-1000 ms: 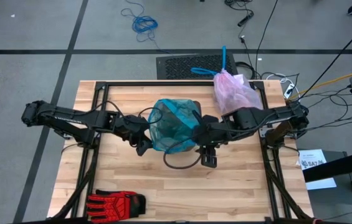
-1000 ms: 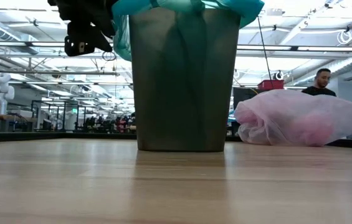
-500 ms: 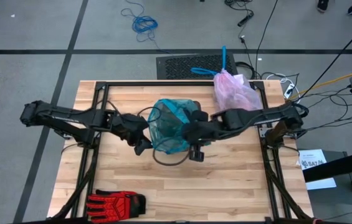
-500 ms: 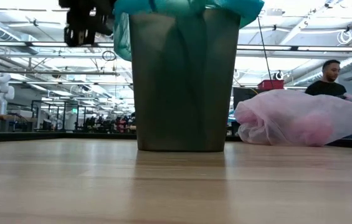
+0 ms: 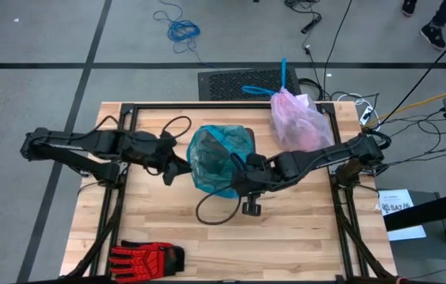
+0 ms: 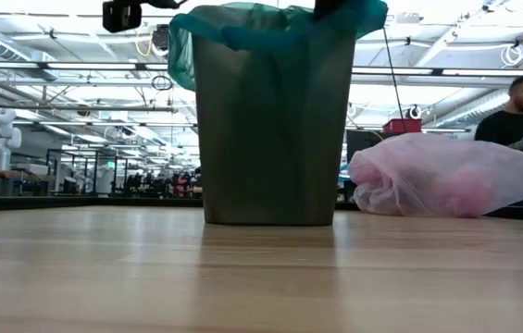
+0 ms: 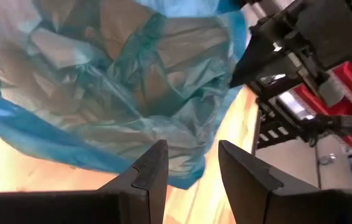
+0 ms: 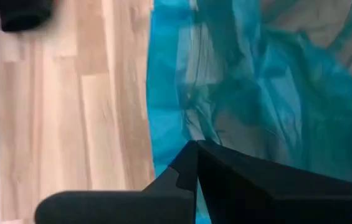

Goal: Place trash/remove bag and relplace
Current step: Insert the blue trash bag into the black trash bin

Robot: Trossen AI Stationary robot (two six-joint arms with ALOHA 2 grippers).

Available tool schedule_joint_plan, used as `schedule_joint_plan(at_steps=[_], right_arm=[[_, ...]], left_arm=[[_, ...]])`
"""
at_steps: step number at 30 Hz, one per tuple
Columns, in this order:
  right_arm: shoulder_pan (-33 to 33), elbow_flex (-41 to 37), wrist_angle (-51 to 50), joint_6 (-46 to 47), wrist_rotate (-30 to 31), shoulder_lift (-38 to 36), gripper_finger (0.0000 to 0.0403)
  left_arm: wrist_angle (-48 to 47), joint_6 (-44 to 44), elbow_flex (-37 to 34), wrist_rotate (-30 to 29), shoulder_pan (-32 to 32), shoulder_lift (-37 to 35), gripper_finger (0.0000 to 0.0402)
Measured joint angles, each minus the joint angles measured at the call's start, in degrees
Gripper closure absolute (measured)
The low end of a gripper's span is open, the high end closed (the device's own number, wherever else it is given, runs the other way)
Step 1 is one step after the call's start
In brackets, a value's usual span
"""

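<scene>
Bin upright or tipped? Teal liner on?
Upright: the bin stands flat on the table. The teal bag is folded over its rim, spread open inside in the high view.

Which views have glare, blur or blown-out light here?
Low view: bright ceiling lights behind the bin leave it dark and backlit. Left wrist view: table glows overexposed orange. Right wrist view: dark blob at one corner is out of focus.

We see the teal-lined bin blocking the table's middle, both arms crowding its rim from either side, the pink bag filling the far right corner, a red glove at the near left edge, open wood along the near side.
</scene>
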Motion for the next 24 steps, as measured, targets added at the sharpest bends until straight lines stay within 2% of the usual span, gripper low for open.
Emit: schedule_joint_plan(at_steps=[4, 9, 11, 14, 17, 24], right_arm=[[-0.1, -1.7, 0.3, -0.2, 0.0, 0.1, 0.0403], [1.3, 3.7, 2.7, -1.3, -0.2, -3.2, 0.0403], [1.3, 6.6, 2.4, 0.0, 2.5, -4.4, 0.0402], [0.0, 10.4, 2.2, 0.6, 10.8, -4.7, 0.0390], [-2.0, 12.1, 1.9, -2.7, 15.8, -4.8, 0.0355], [-5.9, 8.9, 1.5, -7.2, 16.6, -2.1, 0.0229]], left_arm=[[1.8, 0.0, -0.1, -0.1, 0.1, 2.5, 0.0265], [8.0, 0.0, -0.1, -0.1, 0.1, 5.3, 0.0265], [10.1, 0.7, -0.1, -1.0, 0.1, 6.1, 0.0265], [10.4, 2.5, -0.1, -2.8, 0.1, 7.2, 0.0265], [10.3, 3.2, -0.1, -4.5, 0.1, 8.6, 0.0265], [11.1, 2.8, 0.0, -5.5, 0.1, 12.2, 0.0265]])
